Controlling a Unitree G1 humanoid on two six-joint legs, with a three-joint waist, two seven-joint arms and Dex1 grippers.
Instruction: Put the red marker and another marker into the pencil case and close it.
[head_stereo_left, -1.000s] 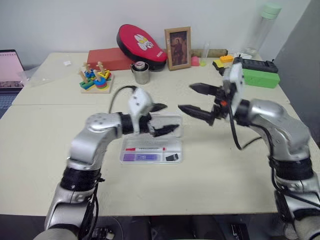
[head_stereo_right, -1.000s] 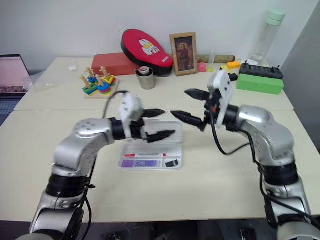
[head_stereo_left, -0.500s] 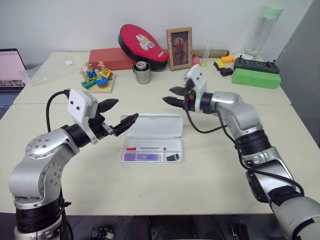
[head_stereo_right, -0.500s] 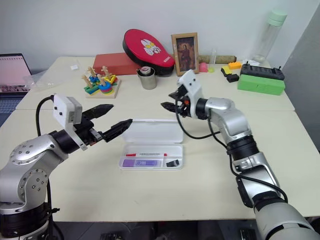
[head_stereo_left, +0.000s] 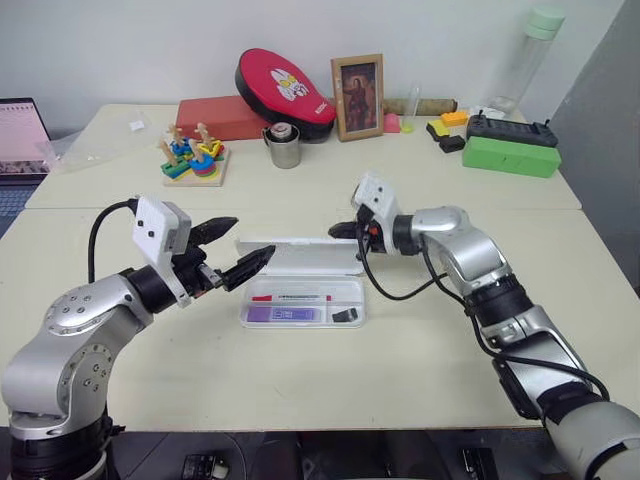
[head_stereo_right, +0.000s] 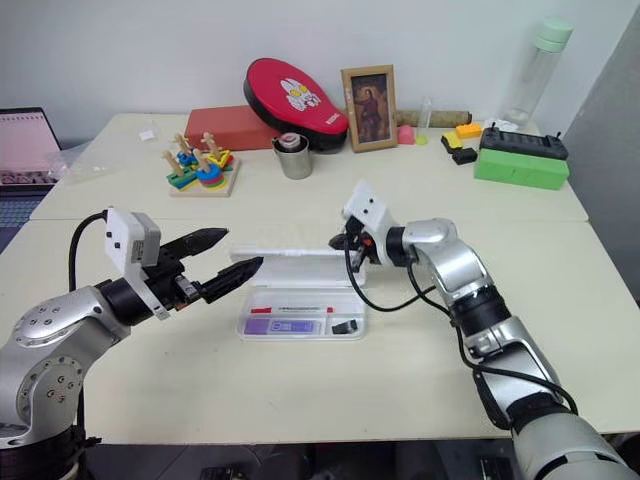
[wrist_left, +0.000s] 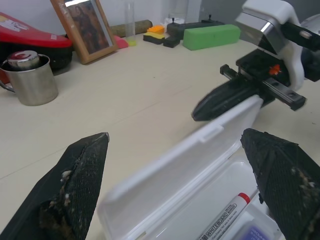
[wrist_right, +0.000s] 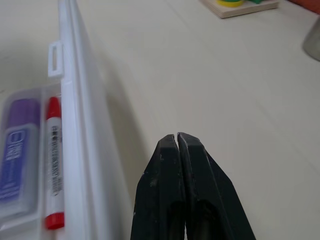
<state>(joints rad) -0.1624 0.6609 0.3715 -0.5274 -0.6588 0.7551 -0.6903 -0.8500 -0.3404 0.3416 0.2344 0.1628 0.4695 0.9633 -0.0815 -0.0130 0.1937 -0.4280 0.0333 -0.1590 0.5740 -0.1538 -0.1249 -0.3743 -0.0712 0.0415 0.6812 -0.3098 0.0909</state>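
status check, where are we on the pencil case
Left tool open, clear of case. Right tool shut, behind the half-raised lid. Red marker and purple highlighter inside the pencil case, lid not closed. Nothing in the way.

Red marker (head_stereo_left: 291, 297) and another marker (head_stereo_left: 283, 314) side by side inside the pencil case (head_stereo_left: 300, 262).

- Silver-grey, rounded arm shells joined by black ribbed bands.
- White boxy wrist modules, black cables looping out.
- Left gripper (head_stereo_left: 232, 244): two tapered black fingers, scuffed pads.
- Right gripper (head_stereo_left: 340, 230): matching black fingers, small orange mark on mount.
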